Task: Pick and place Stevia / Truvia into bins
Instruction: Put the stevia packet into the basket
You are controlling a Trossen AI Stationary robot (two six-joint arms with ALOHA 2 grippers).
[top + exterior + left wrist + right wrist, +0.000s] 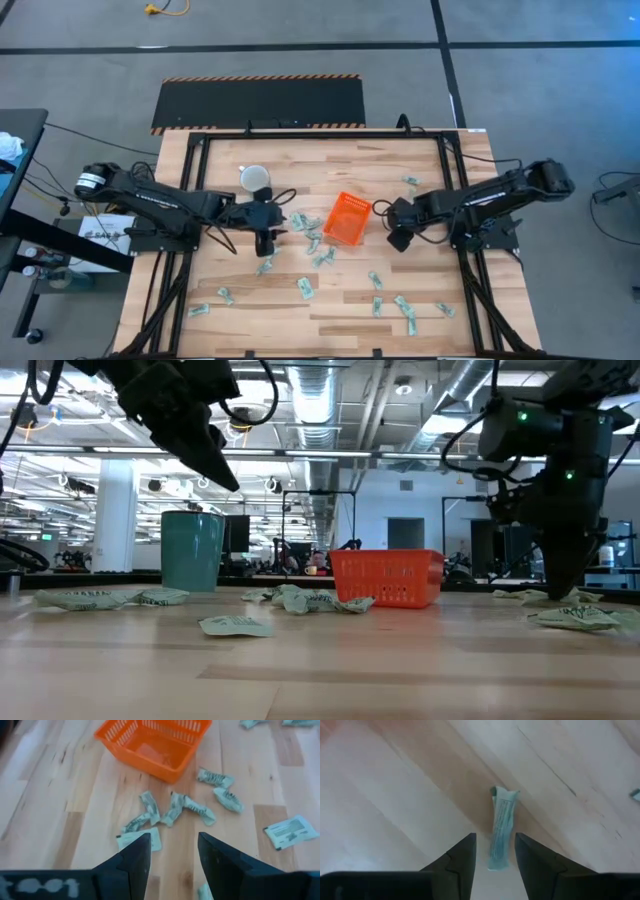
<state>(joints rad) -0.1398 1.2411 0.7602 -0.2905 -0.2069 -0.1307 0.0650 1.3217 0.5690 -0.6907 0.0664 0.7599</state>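
Note:
Several pale green and white sachets lie flat and scattered on the wooden table (330, 300). The orange bin (347, 219) stands near the middle, with a cluster of sachets (312, 240) beside it. My left gripper (265, 243) hangs open and empty above the table, left of the bin. In its wrist view (174, 847) it faces several sachets (175, 810) and the bin (150, 745). My right gripper (398, 238) is open, low, right of the bin. Its fingers (495, 850) stand on either side of one sachet (501, 827) lying on the table.
A teal mug (255, 178) stands at the far left of the bin; it also shows in the low view (192, 550). More sachets lie toward the near edge (400, 305) and at the far right (410, 182). The table's metal frame (320, 132) runs along the edges.

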